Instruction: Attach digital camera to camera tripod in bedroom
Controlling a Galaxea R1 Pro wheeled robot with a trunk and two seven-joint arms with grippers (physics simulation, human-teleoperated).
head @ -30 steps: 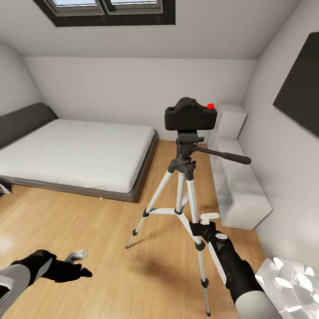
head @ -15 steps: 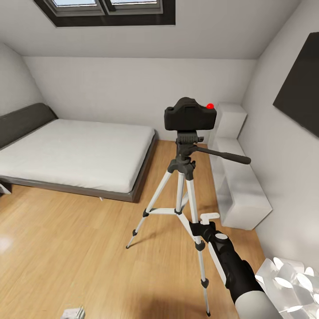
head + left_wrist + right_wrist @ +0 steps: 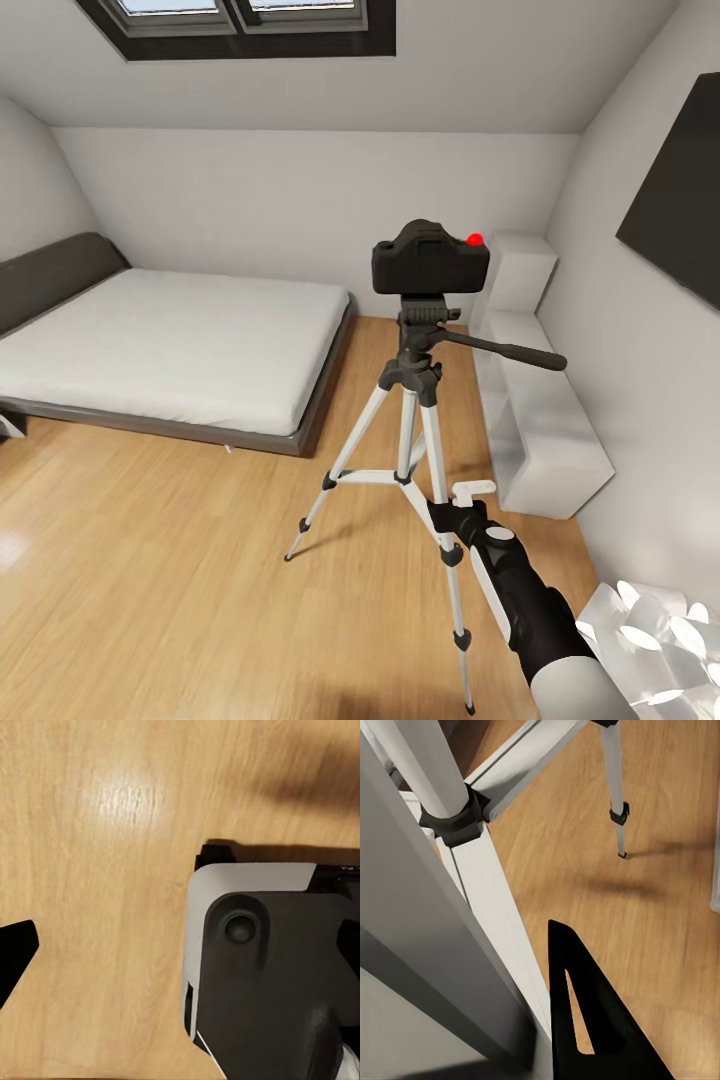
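Observation:
The digital camera (image 3: 430, 260), black with a red button, sits on top of the camera tripod (image 3: 408, 420), whose black pan handle (image 3: 510, 352) sticks out to the right. My right gripper (image 3: 462, 497) is low against the tripod's near leg, with a white wrist part to the right of it. In the right wrist view one black finger (image 3: 585, 1020) lies along that silver leg (image 3: 450, 907), and the other finger is hidden. In the left wrist view two dark fingertips show at the edges, over wood floor and my own grey-black body part (image 3: 277, 975).
The low dark-framed bed (image 3: 170, 350) fills the left of the bedroom. White box cabinets (image 3: 545, 430) line the right wall under a dark panel (image 3: 680, 200). A shiny white crumpled object (image 3: 650, 640) lies at the lower right. Open wood floor (image 3: 180, 560) spreads in front of the tripod.
My left arm has dropped from the lower left of the head view and gone out of the picture. The camera, tripod and right arm have stayed still.

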